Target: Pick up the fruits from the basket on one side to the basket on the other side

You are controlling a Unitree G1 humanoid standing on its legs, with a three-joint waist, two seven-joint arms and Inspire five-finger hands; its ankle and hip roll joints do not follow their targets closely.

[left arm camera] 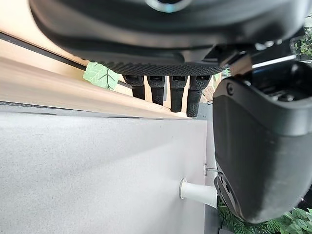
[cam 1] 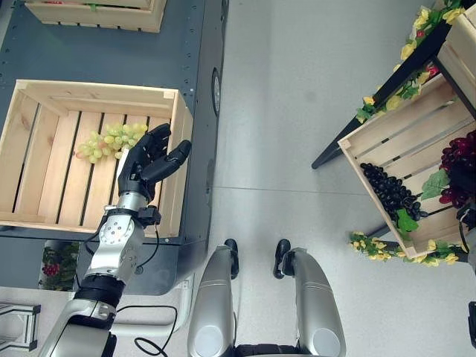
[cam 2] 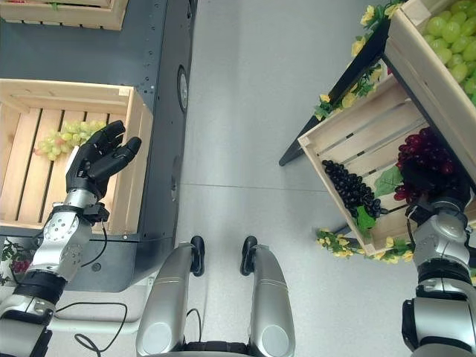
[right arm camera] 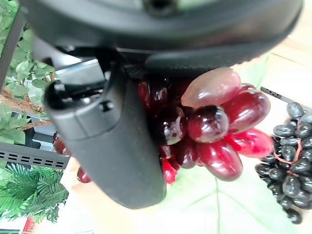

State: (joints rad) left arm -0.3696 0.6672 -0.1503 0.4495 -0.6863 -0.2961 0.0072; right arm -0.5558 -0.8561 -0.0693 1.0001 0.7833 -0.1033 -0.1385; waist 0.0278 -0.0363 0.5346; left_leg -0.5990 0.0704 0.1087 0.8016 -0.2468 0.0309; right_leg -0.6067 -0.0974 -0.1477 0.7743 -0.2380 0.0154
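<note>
A bunch of green grapes (cam 1: 111, 141) lies on the slats of the wooden crate (cam 1: 97, 93) at my left. My left hand (cam 1: 149, 160) hovers open just beside that bunch, above the crate's right wall, fingers (left arm camera: 165, 87) straight and empty. At my right a tilted crate (cam 2: 349, 134) holds black grapes (cam 2: 349, 190), and my right hand holds a bunch of red grapes (cam 2: 424, 160). My right hand (cam 2: 446, 204) reaches into this crate's right end. Close up, the red grapes (right arm camera: 214, 131) press against its palm, with the thumb (right arm camera: 112, 146) alongside them.
The left crate rests on a dark grey platform (cam 1: 111, 52), with another crate (cam 1: 97, 15) further back. Above the right crate, a second crate (cam 2: 454, 37) holds green grapes. Yellow flower garlands (cam 1: 379, 249) trim the black stand. Grey floor lies between the two sides.
</note>
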